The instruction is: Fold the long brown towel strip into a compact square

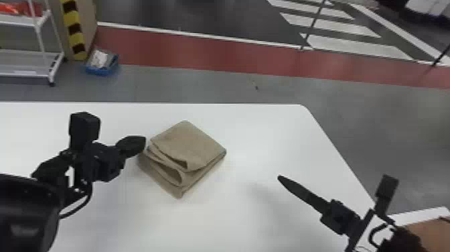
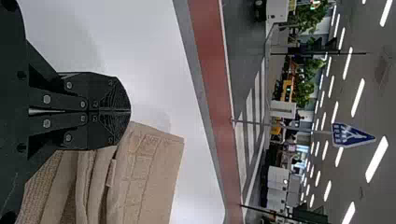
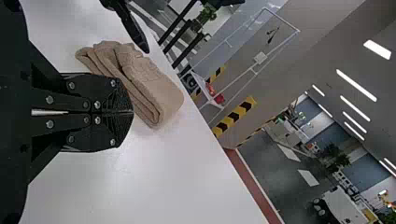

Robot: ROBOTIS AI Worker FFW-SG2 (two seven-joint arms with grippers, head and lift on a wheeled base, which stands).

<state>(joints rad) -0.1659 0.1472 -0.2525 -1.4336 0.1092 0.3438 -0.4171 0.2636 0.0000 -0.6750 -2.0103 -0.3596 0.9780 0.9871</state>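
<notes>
On the white table (image 1: 268, 134), the brown towel (image 1: 187, 142) lies left of the head view's centre, folded nearly square, perhaps needing only neatening, with left gripper (image 1: 143, 142) and right gripper (image 1: 280, 177) closed, empty.

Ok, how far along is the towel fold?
The towel already lies folded into a layered, roughly square stack. Nothing is in hand: the left gripper is shut beside it, the right gripper shut farther off. Perhaps left: neatening the uneven layers on its near-left side.
</notes>
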